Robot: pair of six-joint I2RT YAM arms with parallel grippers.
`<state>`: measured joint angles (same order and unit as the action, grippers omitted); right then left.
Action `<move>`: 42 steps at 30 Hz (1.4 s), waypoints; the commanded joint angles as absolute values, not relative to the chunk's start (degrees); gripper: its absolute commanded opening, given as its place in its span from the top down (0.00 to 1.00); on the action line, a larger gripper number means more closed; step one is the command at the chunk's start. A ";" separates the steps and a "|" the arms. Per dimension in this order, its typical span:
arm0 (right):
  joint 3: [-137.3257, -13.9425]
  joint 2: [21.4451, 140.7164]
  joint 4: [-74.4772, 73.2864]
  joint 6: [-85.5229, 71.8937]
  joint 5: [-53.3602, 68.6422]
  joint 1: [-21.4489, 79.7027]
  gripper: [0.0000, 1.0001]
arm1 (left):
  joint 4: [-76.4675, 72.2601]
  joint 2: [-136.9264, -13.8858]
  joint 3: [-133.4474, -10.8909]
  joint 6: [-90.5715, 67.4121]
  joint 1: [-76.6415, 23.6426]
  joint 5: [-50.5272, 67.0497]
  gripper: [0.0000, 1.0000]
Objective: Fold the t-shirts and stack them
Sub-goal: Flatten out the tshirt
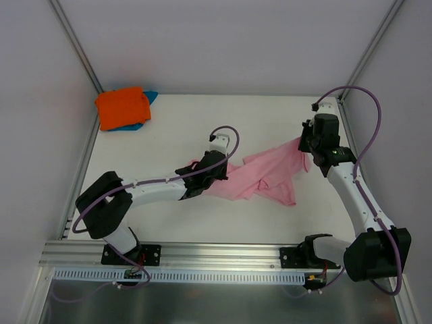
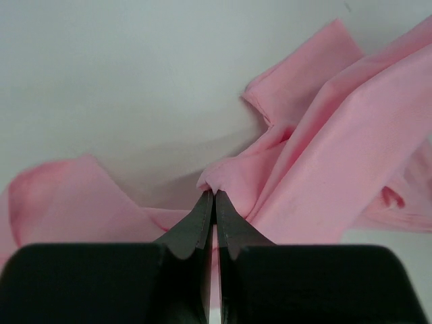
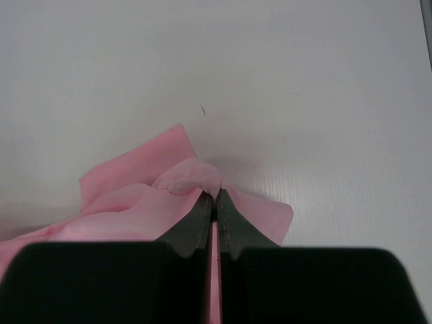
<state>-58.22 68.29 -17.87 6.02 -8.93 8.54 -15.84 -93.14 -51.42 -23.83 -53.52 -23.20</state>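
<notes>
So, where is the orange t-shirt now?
In the top view, the orange t-shirt lies at the far left corner of the table, on top of the teal-blue t-shirt.

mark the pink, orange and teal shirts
pink t-shirt (image 1: pixel 270 169), top external view, middle of the crumpled cloth
orange t-shirt (image 1: pixel 122 106), top external view, centre of folded top
teal-blue t-shirt (image 1: pixel 151 96), top external view, corner peeking out

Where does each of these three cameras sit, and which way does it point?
Top external: fixed above and behind the arms, looking down on the table; both arms show, bases nearest.
Left wrist: on the left arm, looking along the shut left gripper pinching the pink t-shirt.
Right wrist: on the right arm, looking along the shut right gripper pinching the same shirt.
Shared: all three show that shirt.
</notes>
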 commanded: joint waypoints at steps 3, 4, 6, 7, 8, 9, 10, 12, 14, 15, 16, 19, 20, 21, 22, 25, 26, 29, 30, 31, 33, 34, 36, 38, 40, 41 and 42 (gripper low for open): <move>-59.50 64.60 -19.42 6.06 -9.05 8.17 0.99 | -13.72 -81.05 -51.15 -19.17 -52.82 -31.02 1.00; -59.59 63.99 -19.68 6.24 -9.23 8.17 1.00 | -13.19 -79.82 -51.24 -18.90 -52.82 -31.55 1.00; -59.85 62.15 -20.74 6.59 -9.67 8.17 0.99 | -12.05 -76.48 -50.98 -17.84 -52.82 -32.43 1.00; -59.85 61.62 -21.00 6.59 -9.67 8.17 1.00 | -11.52 -75.42 -50.98 -17.32 -52.82 -32.61 1.00; -59.94 61.00 -21.70 6.59 -9.75 8.17 1.00 | -10.90 -73.50 -50.89 -17.14 -52.82 -33.13 1.00; -60.12 59.95 -22.06 6.68 -9.67 8.17 0.99 | -9.85 -72.61 -50.80 -16.88 -52.82 -33.40 1.00; -60.47 59.51 -22.50 6.68 -9.75 8.17 0.99 | -9.32 -71.73 -50.80 -16.79 -52.82 -33.75 1.00; -60.82 58.37 -23.46 6.94 -9.93 8.17 0.99 | -8.79 -69.27 -50.10 -16.26 -52.82 -34.36 1.00; -61.35 57.75 -24.17 7.21 -10.28 8.17 1.00 | -8.09 -67.42 -49.40 -15.74 -52.82 -34.89 1.00; -61.35 57.48 -24.26 7.21 -10.11 8.17 1.00 | -8.00 -67.24 -49.22 -15.47 -52.82 -35.15 1.00; -61.43 57.39 -24.26 7.12 -10.11 8.17 0.99 | -7.39 -67.06 -49.04 -15.47 -52.82 -35.33 1.00; -61.17 57.39 -24.26 7.21 -10.19 8.17 0.99 | -5.72 -67.50 -49.22 -16.17 -52.82 -35.42 1.00; -61.08 57.31 -24.34 7.12 -10.11 8.26 1.00 | -5.63 -67.41 -49.22 -16.52 -52.82 -35.42 1.00; -61.08 57.13 -24.35 7.21 -10.19 8.17 1.00 | -5.63 -67.50 -49.04 -16.70 -52.82 -35.33 1.00; -61.08 56.87 -24.43 7.29 -10.28 8.17 1.00 | -5.63 -67.33 -48.87 -16.79 -52.82 -35.33 1.00; -61.35 56.25 -24.78 7.56 -10.63 8.26 0.99 | -4.75 -67.32 -49.22 -16.79 -52.82 -36.21 1.00; -61.35 55.99 -24.87 7.65 -10.63 8.17 0.99 | -4.40 -67.41 -49.22 -16.53 -52.82 -36.65 1.00; -61.09 55.64 -24.96 7.56 -10.72 8.26 0.99 | -2.82 -67.85 -49.57 -16.35 -52.82 -37.44 0.79; -61.00 55.63 -24.96 7.47 -10.81 8.17 0.99 | -2.73 -67.94 -49.57 -16.52 -52.82 -37.53 0.62; -60.91 55.63 -24.96 7.56 -10.55 8.17 1.00 | -2.64 -67.94 -49.14 -16.78 -52.82 -37.62 0.45; -60.82 55.81 -24.87 7.47 -10.55 8.17 0.99 | -2.81 -67.85 -48.35 -17.57 -52.82 -37.71 0.17; -60.82 55.90 -24.96 7.38 -10.46 8.17 1.00 | -2.99 -67.85 -48.08 -17.75 -52.82 -37.71 0.13; -60.82 55.99 -24.96 7.56 -10.55 8.17 0.99 | -3.51 -68.11 -47.64 -18.45 -52.74 -37.09 0.09; -60.73 55.99 -24.87 7.56 -10.55 8.17 1.00 | -4.04 -68.29 -47.11 -18.46 -52.73 -36.04 0.09; -60.73 56.07 -24.79 7.47 -10.72 8.17 0.99 | -4.74 -69.08 -46.93 -18.81 -52.73 -35.51 0.08; -60.65 56.25 -24.70 7.56 -10.55 8.17 1.00 | -4.92 -69.95 -46.93 -19.24 -52.30 -34.20 0.08; -60.47 56.25 -24.61 7.56 -10.55 8.17 0.99 | -5.44 -70.48 -47.02 -19.68 -52.03 -33.23 0.08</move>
<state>-58.89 57.17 -25.80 6.72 -9.67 8.54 -2.74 -69.04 -47.33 -17.72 -53.12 -35.18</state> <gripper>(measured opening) 0.025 0.917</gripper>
